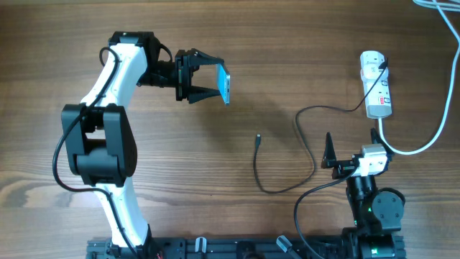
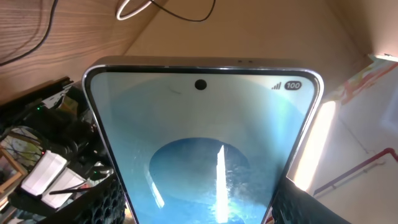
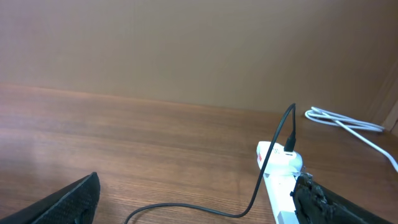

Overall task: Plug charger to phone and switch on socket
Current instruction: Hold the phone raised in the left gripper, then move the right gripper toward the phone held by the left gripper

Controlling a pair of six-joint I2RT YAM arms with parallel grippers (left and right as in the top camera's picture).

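My left gripper (image 1: 212,80) is shut on the phone (image 1: 225,84), holding it off the table, tilted on edge at centre-left. Its cyan-blue screen (image 2: 205,155) fills the left wrist view between the two fingers. The charger is a thin black cable (image 1: 305,155) whose small plug tip (image 1: 257,138) lies loose on the table at centre. Its other end is plugged into the socket (image 1: 376,92), a white power strip at the right; the strip also shows in the right wrist view (image 3: 281,171). My right gripper (image 1: 329,152) is open and empty, below the socket, fingers spread wide (image 3: 199,199).
A thick white cable (image 1: 438,108) runs from the socket's lower end up to the top right corner. The arm bases and a black rail (image 1: 237,248) line the front edge. Bare wood lies between the phone and the cable tip.
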